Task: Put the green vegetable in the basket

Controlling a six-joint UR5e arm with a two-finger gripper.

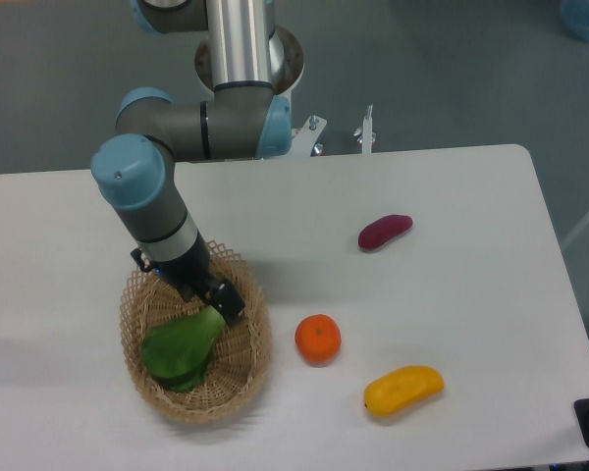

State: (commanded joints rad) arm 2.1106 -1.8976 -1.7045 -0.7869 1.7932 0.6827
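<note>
The green vegetable point(180, 352), with broad dark green leaves and a pale stem, lies inside the tan wicker basket point(250, 363) at the front left of the table. My gripper point(223, 303) is over the basket's upper right part, right at the vegetable's stem end. The fingers are apart, not closed on the stem.
An orange point(318, 339) sits just right of the basket. A yellow mango-shaped fruit point(403, 390) lies near the front edge. A purple sweet potato point(385, 232) lies at mid right. The robot base point(243, 59) stands at the table's back edge.
</note>
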